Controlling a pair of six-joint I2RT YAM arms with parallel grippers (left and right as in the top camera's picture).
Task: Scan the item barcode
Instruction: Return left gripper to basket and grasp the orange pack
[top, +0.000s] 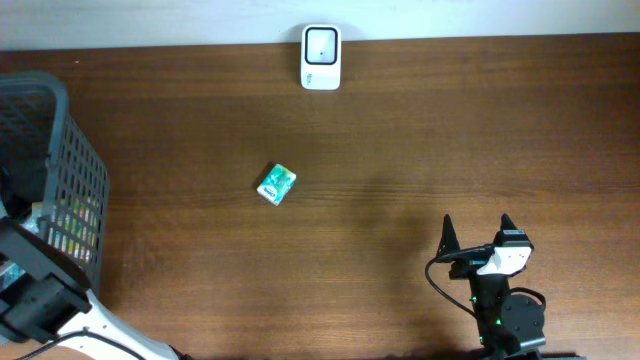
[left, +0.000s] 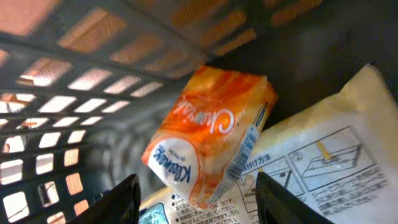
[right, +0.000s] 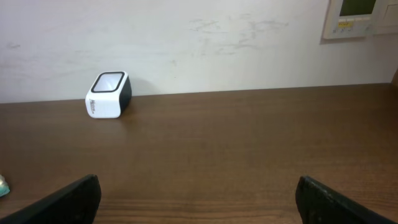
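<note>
In the left wrist view an orange Kleenex tissue pack (left: 208, 134) stands tilted inside the dark mesh basket (left: 74, 81), resting on a white printed packet (left: 323, 155). My left gripper (left: 199, 196) straddles the pack's lower end, jaws partly apart with a gap showing on each side. Overhead, the left arm (top: 40, 290) reaches into the basket (top: 50, 150) and its fingers are hidden. The white barcode scanner (top: 321, 57) sits at the far table edge, also the scanner (right: 107, 95) in the right wrist view. My right gripper (top: 480, 232) stands open and empty above the table near the front right.
A small green-and-white pack (top: 276, 184) lies on the wooden table left of centre. More packets fill the basket (top: 70, 225). A wall panel (right: 357, 15) hangs on the white wall behind the table.
</note>
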